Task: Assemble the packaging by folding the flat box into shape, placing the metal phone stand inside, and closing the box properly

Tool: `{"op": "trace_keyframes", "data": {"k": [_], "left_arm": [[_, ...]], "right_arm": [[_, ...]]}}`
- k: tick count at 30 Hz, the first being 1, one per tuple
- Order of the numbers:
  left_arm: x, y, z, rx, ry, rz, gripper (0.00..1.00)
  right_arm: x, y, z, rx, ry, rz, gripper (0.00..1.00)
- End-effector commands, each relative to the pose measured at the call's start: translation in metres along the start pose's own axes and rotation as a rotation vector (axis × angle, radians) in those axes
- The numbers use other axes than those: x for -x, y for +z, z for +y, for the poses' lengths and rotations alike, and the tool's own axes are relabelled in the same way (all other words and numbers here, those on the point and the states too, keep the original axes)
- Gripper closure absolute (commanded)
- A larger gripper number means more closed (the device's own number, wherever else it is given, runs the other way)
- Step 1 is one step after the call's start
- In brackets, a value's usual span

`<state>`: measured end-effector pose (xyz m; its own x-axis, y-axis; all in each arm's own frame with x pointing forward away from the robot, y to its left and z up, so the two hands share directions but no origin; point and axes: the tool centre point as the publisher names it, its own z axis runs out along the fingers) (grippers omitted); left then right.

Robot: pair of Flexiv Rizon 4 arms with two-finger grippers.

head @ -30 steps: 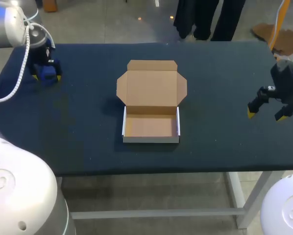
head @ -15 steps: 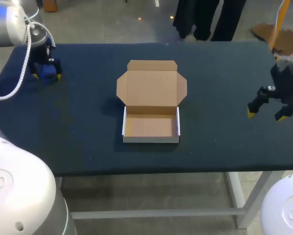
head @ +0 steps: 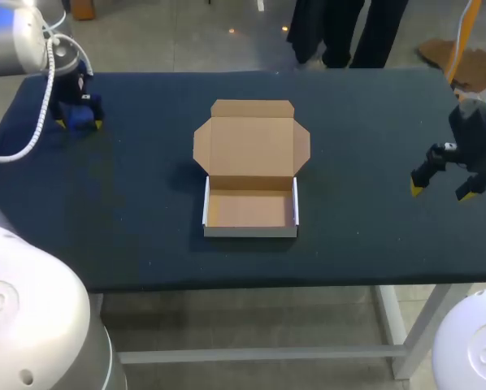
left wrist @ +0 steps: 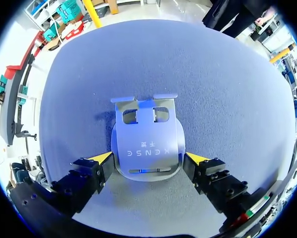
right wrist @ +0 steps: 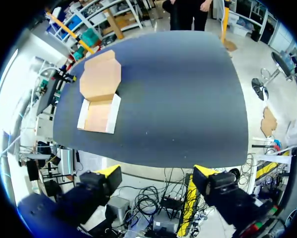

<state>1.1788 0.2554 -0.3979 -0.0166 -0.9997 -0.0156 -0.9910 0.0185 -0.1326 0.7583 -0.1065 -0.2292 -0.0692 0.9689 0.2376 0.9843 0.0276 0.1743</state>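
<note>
Left wrist view: shiny two-slotted metal phone stand (left wrist: 146, 139), between open fingers of left tool (left wrist: 148, 157).

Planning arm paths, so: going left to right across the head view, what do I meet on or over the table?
left gripper → box → right gripper
</note>
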Motion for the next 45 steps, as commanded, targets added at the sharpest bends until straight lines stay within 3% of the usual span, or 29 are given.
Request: {"op": "trace_keyframes", "data": {"k": [1,37,39,41,43,44,45], "left_arm": [[0.000,0.002,-0.007,0.014,-0.002,-0.003,0.07],[0.003,0.006,-0.028,0.010,-0.024,0.003,0.20],[0.003,0.007,-0.029,0.011,-0.026,0.000,0.44],[0.003,0.008,-0.029,0.013,-0.028,-0.002,0.55],[0.003,0.008,-0.030,0.016,-0.030,-0.004,0.76],[0.004,0.008,-0.030,0.017,-0.031,-0.005,1.00],[0.004,0.008,-0.030,0.017,-0.031,-0.005,1.00]], "right_arm": [[0.000,-0.003,0.000,-0.005,0.000,-0.001,0.00],[0.000,-0.003,0.000,-0.005,0.000,-0.001,0.00],[0.000,-0.003,0.000,-0.005,0.000,-0.001,0.00],[0.000,-0.003,0.000,-0.005,0.000,-0.001,0.00],[0.000,-0.003,0.000,-0.005,0.000,-0.001,0.00],[0.000,-0.003,0.000,-0.005,0.000,-0.001,0.00],[0.000,-0.003,0.000,-0.005,0.000,-0.001,0.00]]}}
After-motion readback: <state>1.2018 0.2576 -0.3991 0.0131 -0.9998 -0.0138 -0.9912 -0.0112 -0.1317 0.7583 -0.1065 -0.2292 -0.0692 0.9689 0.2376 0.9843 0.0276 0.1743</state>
